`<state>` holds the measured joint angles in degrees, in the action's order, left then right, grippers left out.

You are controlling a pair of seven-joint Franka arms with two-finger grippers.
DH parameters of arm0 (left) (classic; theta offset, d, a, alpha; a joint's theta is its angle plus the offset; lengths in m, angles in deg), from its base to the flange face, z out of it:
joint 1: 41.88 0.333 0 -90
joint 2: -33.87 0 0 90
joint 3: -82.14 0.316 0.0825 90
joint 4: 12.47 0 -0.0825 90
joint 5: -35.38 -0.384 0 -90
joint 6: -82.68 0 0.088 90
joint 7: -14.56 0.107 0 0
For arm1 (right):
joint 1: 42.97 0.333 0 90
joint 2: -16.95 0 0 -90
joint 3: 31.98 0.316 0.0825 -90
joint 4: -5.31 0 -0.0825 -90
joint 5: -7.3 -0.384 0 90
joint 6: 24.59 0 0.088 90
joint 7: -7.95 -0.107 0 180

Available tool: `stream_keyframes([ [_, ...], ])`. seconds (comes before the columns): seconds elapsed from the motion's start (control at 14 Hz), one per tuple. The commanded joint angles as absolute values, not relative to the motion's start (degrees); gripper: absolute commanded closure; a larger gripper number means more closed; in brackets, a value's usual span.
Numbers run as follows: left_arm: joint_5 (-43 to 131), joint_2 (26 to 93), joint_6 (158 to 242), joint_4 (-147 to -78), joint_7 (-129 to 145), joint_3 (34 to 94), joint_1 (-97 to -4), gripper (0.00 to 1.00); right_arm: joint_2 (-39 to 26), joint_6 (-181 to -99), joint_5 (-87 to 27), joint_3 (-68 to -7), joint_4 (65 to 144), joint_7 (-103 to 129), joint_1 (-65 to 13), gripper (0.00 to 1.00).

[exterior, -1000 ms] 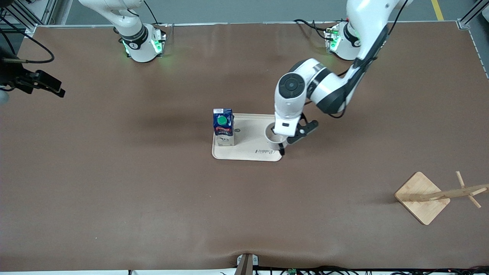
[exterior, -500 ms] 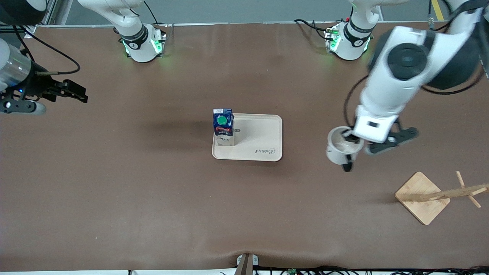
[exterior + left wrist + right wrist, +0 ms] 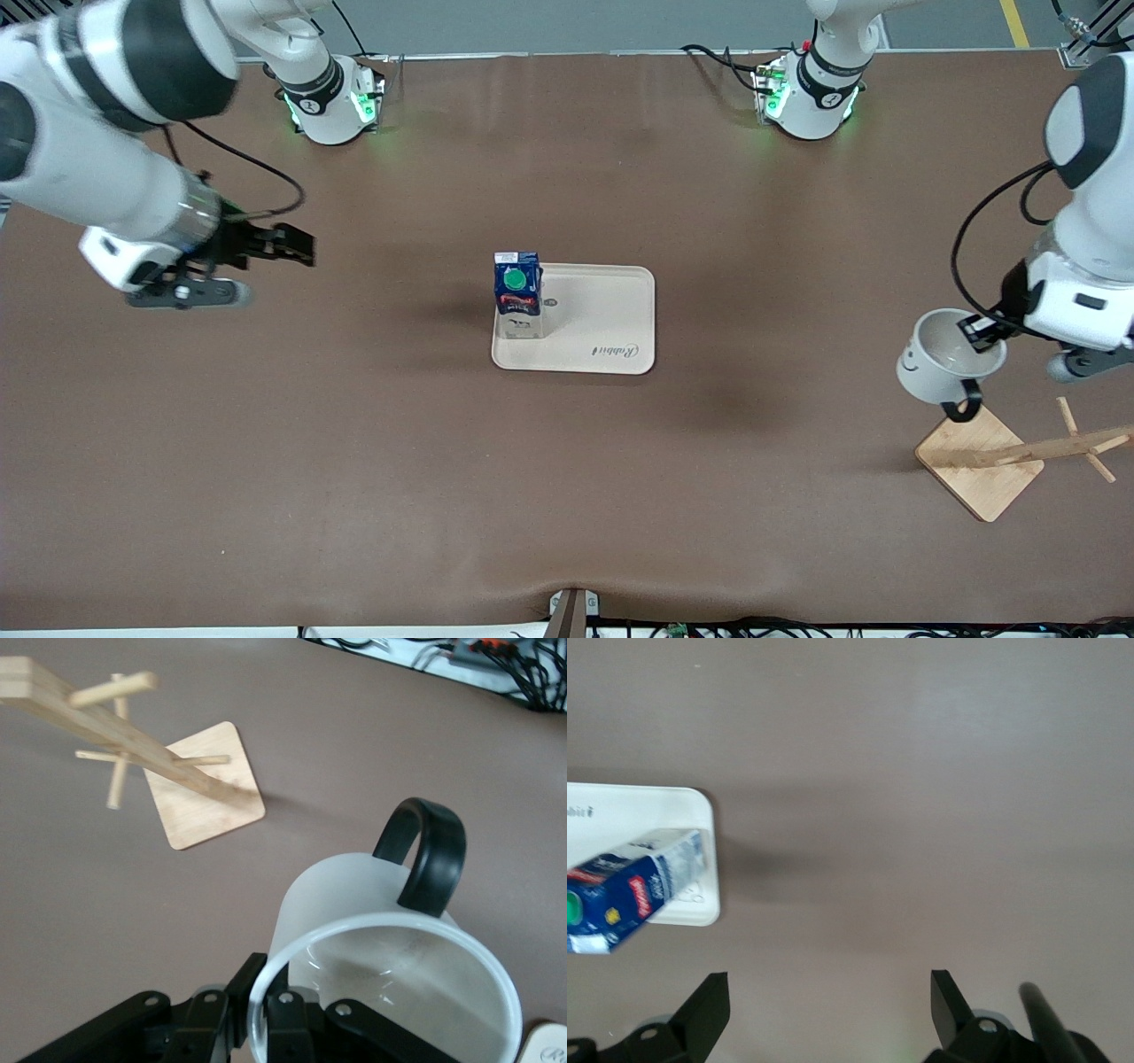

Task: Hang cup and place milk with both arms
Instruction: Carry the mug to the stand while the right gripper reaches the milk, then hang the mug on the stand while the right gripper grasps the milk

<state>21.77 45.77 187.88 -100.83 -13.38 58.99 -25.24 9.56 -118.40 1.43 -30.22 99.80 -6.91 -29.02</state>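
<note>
White cup (image 3: 941, 359), pinched at its rim by the left gripper (image 3: 982, 330) over bare table beside the wooden rack (image 3: 1019, 452), is unhung, while the milk (image 3: 517, 292) stands on the tray (image 3: 611, 310), the wide-open right gripper (image 3: 283, 245) empty.

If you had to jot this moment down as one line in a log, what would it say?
left end effector: holds cup beside wooden rack | right end effector: open, over bare table, facing milk | milk: upright on tray
</note>
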Motion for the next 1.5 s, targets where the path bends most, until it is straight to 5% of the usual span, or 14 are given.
stream_keyframes([
  [0.0, 23.0, 46.4, 187.8, -99.0, -12.3, 58.4, -22.9, 1.00, 4.8, -122.8, 1.1, -30.7, 98.2, -14.7, -21.2, 0.00],
  [0.5, 32.0, 50.2, 192.9, -96.2, -13.2, 58.5, -16.6, 1.00, -8.3, -128.3, 1.4, -30.7, 88.8, -26.0, -8.4, 0.00],
  [1.43, 37.9, 55.2, 196.4, -95.4, -14.9, 58.5, -10.7, 1.00, -12.6, -130.7, 2.4, -30.9, 90.8, -26.5, -3.1, 0.00],
])
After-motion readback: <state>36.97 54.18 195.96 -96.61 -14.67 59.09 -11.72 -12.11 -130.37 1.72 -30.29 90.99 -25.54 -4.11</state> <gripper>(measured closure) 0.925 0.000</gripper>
